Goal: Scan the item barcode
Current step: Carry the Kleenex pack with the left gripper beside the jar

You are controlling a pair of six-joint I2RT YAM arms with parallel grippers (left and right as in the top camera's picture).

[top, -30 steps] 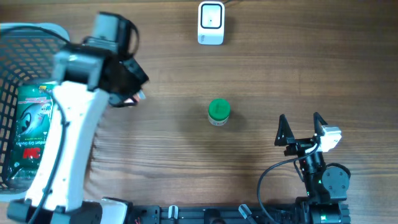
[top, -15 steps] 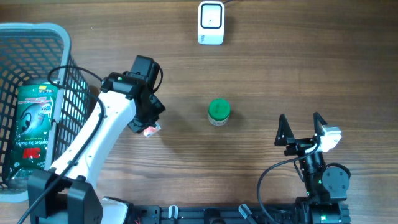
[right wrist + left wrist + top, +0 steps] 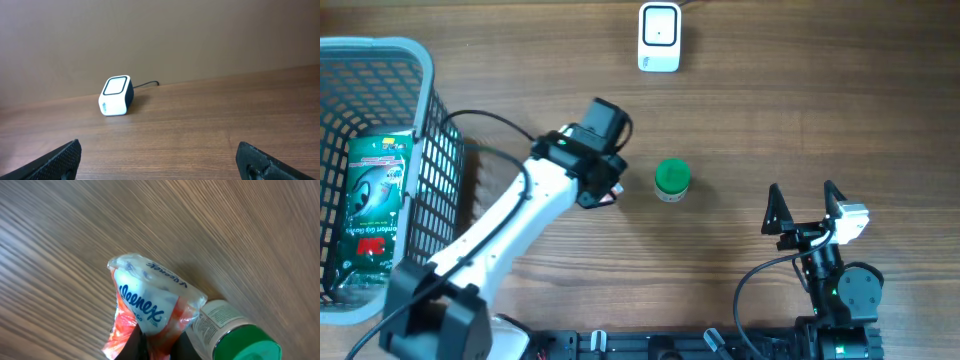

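Note:
My left gripper is shut on a small Kleenex tissue pack, white and red in clear wrap, held just above the wood. The pack hangs right beside a white bottle with a green cap, which stands mid-table; in the left wrist view the bottle sits at the pack's right edge. The white barcode scanner stands at the far edge, also seen in the right wrist view as a scanner facing my way. My right gripper rests open at the near right, nothing between its fingers.
A wire basket at the left holds a green packaged item. The scanner's cable runs off the far edge. A wall rises behind the table in the right wrist view.
My left arm has swung right from over the basket toward the table's middle, carrying the tissue pack up to the green-capped bottle. The right arm has not moved.

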